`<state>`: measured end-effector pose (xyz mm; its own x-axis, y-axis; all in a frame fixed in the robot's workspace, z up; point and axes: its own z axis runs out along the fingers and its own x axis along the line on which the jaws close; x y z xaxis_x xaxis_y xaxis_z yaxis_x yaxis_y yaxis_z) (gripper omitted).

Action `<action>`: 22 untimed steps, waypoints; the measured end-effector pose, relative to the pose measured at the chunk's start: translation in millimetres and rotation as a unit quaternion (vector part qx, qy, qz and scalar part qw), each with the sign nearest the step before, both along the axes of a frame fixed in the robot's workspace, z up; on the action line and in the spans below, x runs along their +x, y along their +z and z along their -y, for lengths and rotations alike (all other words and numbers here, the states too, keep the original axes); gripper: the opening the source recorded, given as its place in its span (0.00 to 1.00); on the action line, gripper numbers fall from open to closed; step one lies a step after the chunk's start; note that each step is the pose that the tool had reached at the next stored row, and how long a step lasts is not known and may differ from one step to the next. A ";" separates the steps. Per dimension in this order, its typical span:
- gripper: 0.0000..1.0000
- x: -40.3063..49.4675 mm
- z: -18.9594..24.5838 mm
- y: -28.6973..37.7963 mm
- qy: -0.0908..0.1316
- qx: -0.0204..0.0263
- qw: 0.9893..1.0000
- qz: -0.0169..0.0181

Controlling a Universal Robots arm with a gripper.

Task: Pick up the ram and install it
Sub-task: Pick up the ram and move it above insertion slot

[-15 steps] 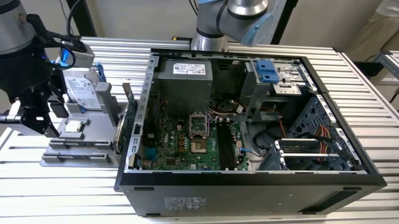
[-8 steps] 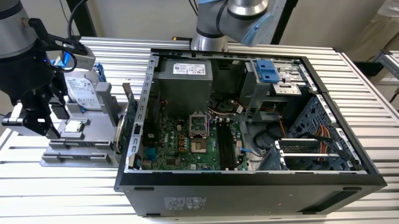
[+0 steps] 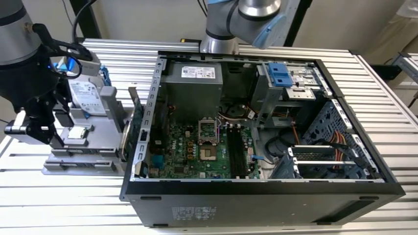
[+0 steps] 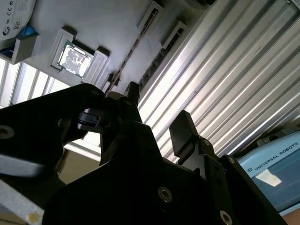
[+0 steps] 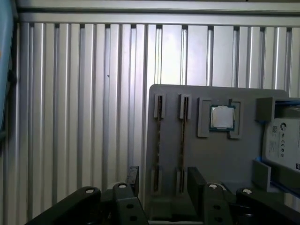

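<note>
**My gripper [image 5: 164, 173], fingers spread and empty, over the gray holder [image 5: 220, 159].**
The ram [image 5: 159, 140] stands on edge in its slot just ahead of my fingertips, between them, long axis running away from me, crosswise to my opening; to its right lies the CPU chip [image 5: 221, 117].

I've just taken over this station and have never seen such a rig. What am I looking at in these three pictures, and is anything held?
One robot arm works at a slatted metal table. The exterior view, taken from off the arm, shows an open computer case and, at that view's left, a grey holder. Both wrist views ride on the arm. In the first wrist view the end effector is open and empty, near the holder, where the ram stands in a slot beside a square CPU chip and a hard drive.
</note>
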<state>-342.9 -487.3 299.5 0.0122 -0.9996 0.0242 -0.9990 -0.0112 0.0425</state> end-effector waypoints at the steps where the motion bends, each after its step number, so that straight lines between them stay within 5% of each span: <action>1: 1.00 0.0 0.0 -0.8 0.000 0.000 1.000 0.000; 22: 1.00 -0.1 0.0 -14.4 0.000 0.000 1.000 0.000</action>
<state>-342.9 -487.3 285.1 0.0123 -0.9996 0.0250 -0.9990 -0.0112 0.0424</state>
